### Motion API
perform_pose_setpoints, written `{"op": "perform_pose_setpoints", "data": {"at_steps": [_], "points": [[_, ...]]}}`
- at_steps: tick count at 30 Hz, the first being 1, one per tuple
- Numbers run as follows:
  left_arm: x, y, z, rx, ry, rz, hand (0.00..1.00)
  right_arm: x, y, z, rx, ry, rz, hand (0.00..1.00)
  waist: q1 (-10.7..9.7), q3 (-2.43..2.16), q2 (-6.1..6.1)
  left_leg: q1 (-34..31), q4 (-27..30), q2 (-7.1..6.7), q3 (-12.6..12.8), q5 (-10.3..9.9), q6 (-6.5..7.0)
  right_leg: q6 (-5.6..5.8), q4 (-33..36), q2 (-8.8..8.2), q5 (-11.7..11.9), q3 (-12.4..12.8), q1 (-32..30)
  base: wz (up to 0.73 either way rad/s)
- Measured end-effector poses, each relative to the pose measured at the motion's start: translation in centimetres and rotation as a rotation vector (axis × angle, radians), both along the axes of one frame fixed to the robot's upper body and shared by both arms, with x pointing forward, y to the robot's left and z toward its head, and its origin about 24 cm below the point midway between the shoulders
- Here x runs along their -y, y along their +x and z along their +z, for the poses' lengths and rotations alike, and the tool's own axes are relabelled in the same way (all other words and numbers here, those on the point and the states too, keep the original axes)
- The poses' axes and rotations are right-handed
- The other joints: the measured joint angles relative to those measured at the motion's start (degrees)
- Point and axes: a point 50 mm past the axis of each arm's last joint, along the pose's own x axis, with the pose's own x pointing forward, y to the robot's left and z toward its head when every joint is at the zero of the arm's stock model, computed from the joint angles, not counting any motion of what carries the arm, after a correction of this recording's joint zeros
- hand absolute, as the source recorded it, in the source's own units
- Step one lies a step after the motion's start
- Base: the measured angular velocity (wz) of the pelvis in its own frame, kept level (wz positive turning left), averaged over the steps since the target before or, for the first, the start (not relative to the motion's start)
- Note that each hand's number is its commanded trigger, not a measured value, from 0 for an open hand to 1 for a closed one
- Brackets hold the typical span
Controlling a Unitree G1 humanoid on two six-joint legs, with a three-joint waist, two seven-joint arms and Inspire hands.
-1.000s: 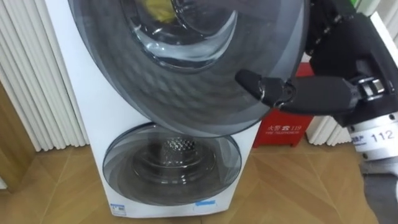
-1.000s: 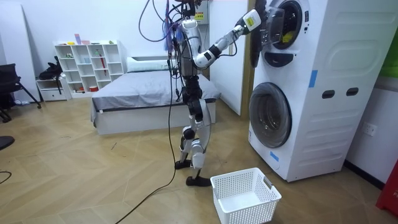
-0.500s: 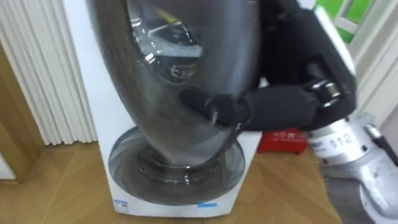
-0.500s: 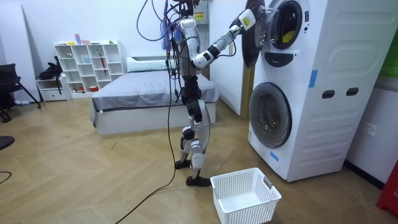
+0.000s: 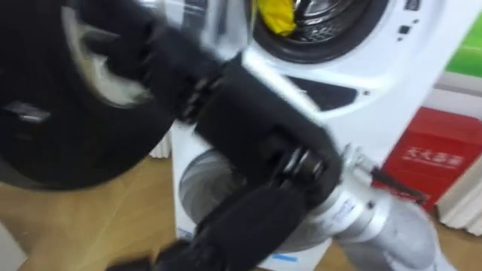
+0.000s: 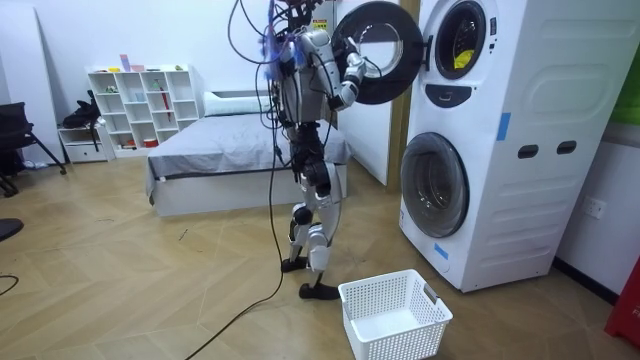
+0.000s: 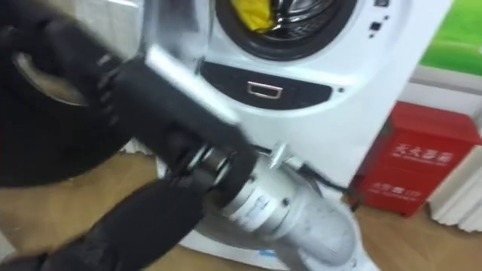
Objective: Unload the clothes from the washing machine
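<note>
The washing machine (image 6: 500,150) is a white stack of two drums. The upper drum's round dark door (image 6: 380,50) stands wide open, out toward the room view's left. Inside the upper drum a yellow cloth (image 5: 275,15) lies at the front of the opening, just behind its rim. The lower door (image 6: 435,185) is closed. The right robot hand (image 5: 241,120) is raised at the open door's edge. It shows large and blurred in the eye views, and I cannot tell whether it grips the door or holds anything. The robot stands upright on the wooden floor before the machine. A white laundry basket (image 6: 410,335) sits on the floor near its feet, before the lower drum. A red box (image 5: 433,162) stands on the floor beside the machine.
</note>
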Motion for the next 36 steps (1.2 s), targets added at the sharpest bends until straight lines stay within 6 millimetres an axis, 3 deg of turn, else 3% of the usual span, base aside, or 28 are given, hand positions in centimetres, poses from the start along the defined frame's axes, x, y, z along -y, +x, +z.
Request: {"op": "perform_pose_setpoints", "data": {"at_steps": [3, 10, 17, 22, 31, 36], "points": [[0.2, 0.6, 0.1, 0.019, -0.002, -0.004, 0.00, -0.3, 0.2, -0.6, -0.025, -0.034, 0.021, 0.00, 0.3, -0.43, 0.44, -0.1, -0.1, -0.32, -0.6, 0.1, 0.15, 0.33, 0.1, -0.34, -0.5, -0.5, -0.1, 0.11], [0.2, 1.0, 0.2, 0.036, 0.009, -0.005, 0.00, -0.3, 0.2, -0.6, -0.022, -0.041, 0.014, 0.00, 1.3, -0.83, -0.22, 0.2, -0.2, -0.53, -0.5, 0.1, 0.19, 0.69, 0.2, -0.63, -0.7, -0.5, 0.2, 0.00], [0.2, 0.1, 0.0, 0.015, 0.027, 0.008, 0.00, -0.3, 0.4, -0.9, -0.046, -0.070, 0.006, 0.00, 1.1, -0.62, 0.04, 0.3, -0.3, -0.51, -0.2, 0.1, 0.19, 0.69, 0.1, -0.58, -0.8, -0.4, 0.3, 0.00], [0.2, -0.9, -0.1, -0.017, 0.032, 0.018, 0.00, 1.0, 0.9, -1.4, -0.055, -0.103, -0.066, 0.00, 0.6, -0.47, 0.14, 0.2, -0.3, -0.58, 0.3, 0.0, 0.29, 0.88, 0.2, -0.66, -1.2, -0.1, 0.2, 0.02], [0.1, -2.4, -0.2, -0.026, 0.038, 0.069, 0.00, 6.0, 2.3, -1.3, -0.085, -0.040, -0.350, 0.00, -4.8, -0.54, 0.56, 0.2, -0.1, -0.57, 0.7, 0.0, 0.30, 0.87, 0.0, -0.73, -1.2, -0.4, 0.5, 0.00], [0.2, -2.4, -0.1, -0.011, 0.050, 0.069, 0.00, 7.8, 2.2, -0.7, -0.065, 0.009, -0.470, 0.00, -6.1, -0.77, 0.46, 0.4, -0.1, -0.53, 2.2, 0.0, 0.30, 0.88, 0.1, -0.67, -1.2, 0.4, 0.2, -0.12]]}}
